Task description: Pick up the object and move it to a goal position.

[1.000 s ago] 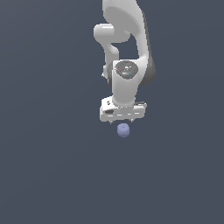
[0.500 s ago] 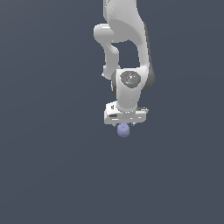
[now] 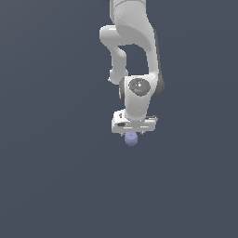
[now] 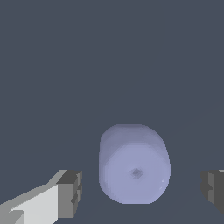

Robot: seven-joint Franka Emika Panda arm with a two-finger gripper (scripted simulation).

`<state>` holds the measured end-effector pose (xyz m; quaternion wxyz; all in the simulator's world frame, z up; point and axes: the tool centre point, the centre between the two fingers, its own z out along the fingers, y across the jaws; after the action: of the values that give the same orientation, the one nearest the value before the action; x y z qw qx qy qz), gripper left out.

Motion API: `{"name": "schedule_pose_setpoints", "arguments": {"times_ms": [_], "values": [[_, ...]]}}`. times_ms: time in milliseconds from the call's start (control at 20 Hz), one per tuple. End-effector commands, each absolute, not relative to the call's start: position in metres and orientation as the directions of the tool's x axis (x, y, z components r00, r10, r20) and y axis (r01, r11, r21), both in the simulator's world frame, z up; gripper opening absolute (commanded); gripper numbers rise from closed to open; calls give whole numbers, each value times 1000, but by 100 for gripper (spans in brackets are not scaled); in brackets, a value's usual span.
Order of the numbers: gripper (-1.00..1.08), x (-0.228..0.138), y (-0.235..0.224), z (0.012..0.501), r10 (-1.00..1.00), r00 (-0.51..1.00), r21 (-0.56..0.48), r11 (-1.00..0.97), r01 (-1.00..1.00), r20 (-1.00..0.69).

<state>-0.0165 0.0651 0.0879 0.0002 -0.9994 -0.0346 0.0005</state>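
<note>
The object (image 4: 133, 166) is a small pale lavender-blue stubby cylinder with rounded edges, standing on the dark grey floor. In the exterior view the object (image 3: 131, 138) shows just below the white hand, partly covered by it. My gripper (image 4: 142, 188) is open, with a dark pad on each side of the cylinder and a clear gap between each pad and it. One of the fingertips (image 4: 70, 192) is beside the cylinder, the other sits at the frame edge. In the exterior view the gripper (image 3: 132, 134) hangs low, right over the object.
The white arm (image 3: 135, 56) rises from the hand toward the top of the exterior view. A flat dark grey floor (image 3: 51, 176) surrounds the object.
The arm has lowered the hand toward the cylinder, so the hand now covers its top in the exterior view. The cylinder has not moved.
</note>
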Motion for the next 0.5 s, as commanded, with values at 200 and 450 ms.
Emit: {"name": "schedule_pose_setpoints", "arguments": {"times_ms": [200,450], "values": [[100,-18,65,63,68,998,0,-998,68,-1],[100,-18,65,43,68,998,0,-998,68,0]]}}
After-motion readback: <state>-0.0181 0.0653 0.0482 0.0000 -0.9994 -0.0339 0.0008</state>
